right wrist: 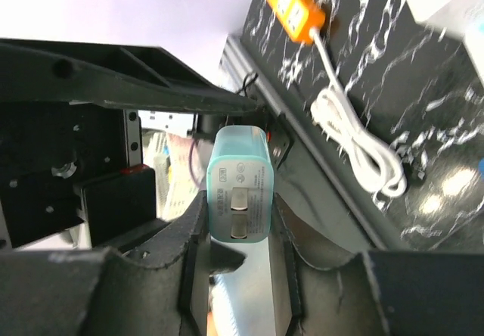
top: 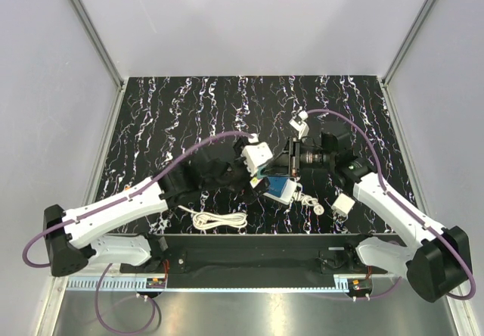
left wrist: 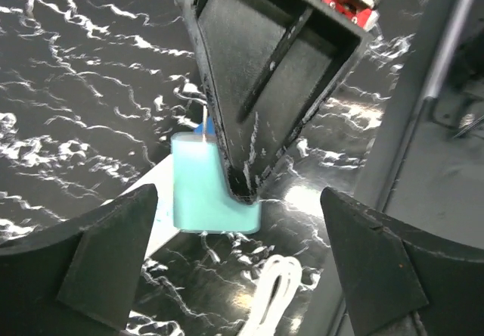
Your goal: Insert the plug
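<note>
Right wrist view: the right gripper has its fingers drawn narrow onto the plug. They pinch its two side walls, and the two flat prongs face back toward the wrist rather than out past the fingertips. The plug reads blue from above and a paler blue-green up close. In the left wrist view, the left gripper stands wide, one finger on either side of the plug and neither touching it. One right finger crosses the plug's far corner. I judge this a handover, with only the right grip carrying the plug.

To do it well, the left arm should draw straight back along its own finger line, so neither pad clips the plug and twists it. The right squeeze should hold firm meanwhile. The prongs point away from the orange socket block, which lies well beyond the fingertips. The plug therefore likely needs turning, or another regrasp, before any insertion.
</note>
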Robot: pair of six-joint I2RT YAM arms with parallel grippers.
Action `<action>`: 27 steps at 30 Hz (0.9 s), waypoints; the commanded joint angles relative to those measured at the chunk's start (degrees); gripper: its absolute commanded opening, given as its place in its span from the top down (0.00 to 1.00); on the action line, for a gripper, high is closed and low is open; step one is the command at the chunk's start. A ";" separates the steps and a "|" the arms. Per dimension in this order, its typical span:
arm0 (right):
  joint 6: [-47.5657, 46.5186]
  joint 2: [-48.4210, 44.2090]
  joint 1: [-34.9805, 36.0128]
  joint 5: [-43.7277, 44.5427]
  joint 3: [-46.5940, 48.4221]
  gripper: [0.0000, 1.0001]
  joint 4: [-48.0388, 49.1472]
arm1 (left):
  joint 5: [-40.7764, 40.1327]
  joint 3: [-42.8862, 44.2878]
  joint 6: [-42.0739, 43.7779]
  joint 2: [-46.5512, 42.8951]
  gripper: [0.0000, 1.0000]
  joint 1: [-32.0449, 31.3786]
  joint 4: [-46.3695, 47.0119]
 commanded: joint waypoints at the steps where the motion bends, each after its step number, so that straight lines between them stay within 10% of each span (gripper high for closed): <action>1: 1.25 -3.69 0.22 3.27 -1.23 1.00 9.48 | 8.99 -3.02 -6.71 -5.52 0.05 3.14 7.97; 15: 13.46 -7.38 0.13 5.21 -11.51 1.00 49.10 | 40.04 -14.72 -56.89 -7.92 0.28 23.46 48.58; 27: 14.44 -8.53 0.13 7.67 -12.31 1.00 52.21 | 41.90 -19.12 -66.42 -2.73 0.55 23.46 69.51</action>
